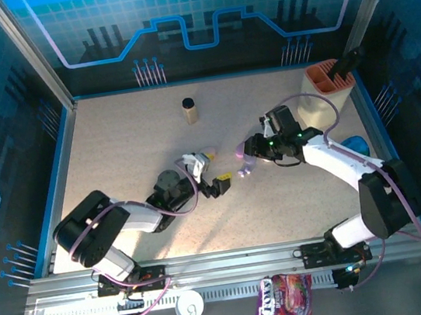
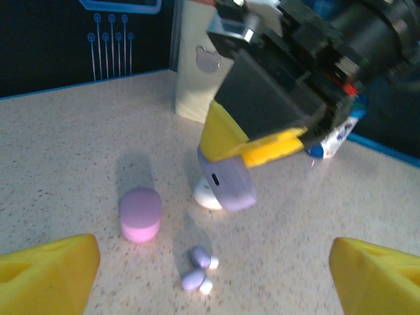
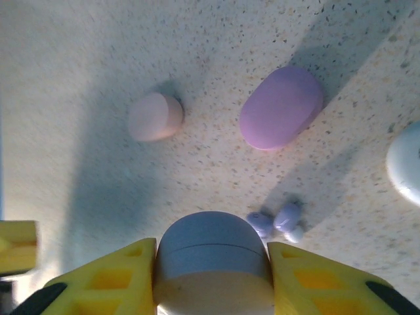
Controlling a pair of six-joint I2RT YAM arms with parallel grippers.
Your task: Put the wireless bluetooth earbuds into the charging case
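Jaws of the right gripper [image 3: 212,257] are clamped on a lavender charging case [image 2: 228,185], held tilted, its lid seemingly shut; jaws of the left gripper [image 1: 219,183] stand wide apart and empty. Two lilac earbuds [image 3: 275,222] lie loose on the counter [image 3: 79,59], touching, just beside the held case. Advised: steady the case and open its lid before taking one bud squarely by its body. Counter is pale, speckled, level, shadowed; walls [image 1: 199,18] are blue printed panels

We see a speckled beige tabletop [image 1: 114,140] edged in blue, enclosed left, right and far by glossy blue panels [image 1: 267,1] printed with circuit lines, with silver rails [image 1: 233,264] along its near edge.
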